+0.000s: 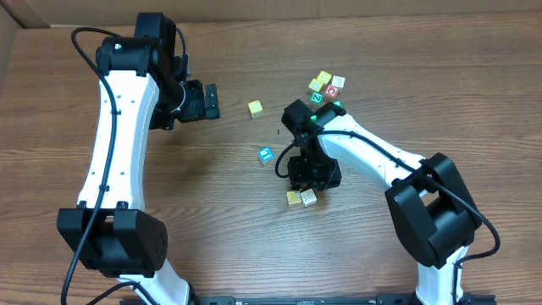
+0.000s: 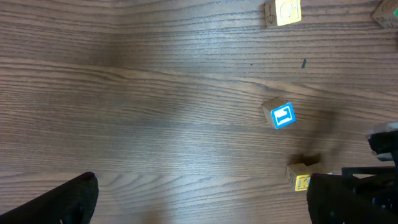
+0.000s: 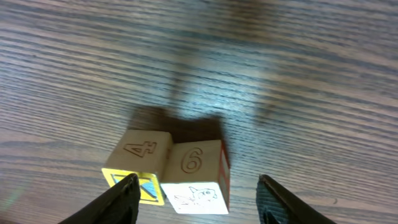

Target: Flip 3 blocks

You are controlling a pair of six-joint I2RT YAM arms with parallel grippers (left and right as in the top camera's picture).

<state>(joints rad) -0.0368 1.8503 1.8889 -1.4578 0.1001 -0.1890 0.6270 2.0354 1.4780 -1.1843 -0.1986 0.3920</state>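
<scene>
at the right gripper [image 3: 198, 190], jaws spread partway, straddling only the whitish block, one finger over the cream block [image 3: 140, 155], the two blocks side by side and touching on the desk [image 3: 280, 74] (gripping neither; contact with them unclear). at the left gripper [image 1: 208, 102], jaws spread wide and empty, well apart from the blue-framed block [image 2: 283, 116], alone near that pair.

Bright even light, glare on the brown wood-grain desk [image 3: 249, 56], right wrist view mostly sharp, dark shadow behind pale wooden cubes [image 3: 140, 155]
</scene>
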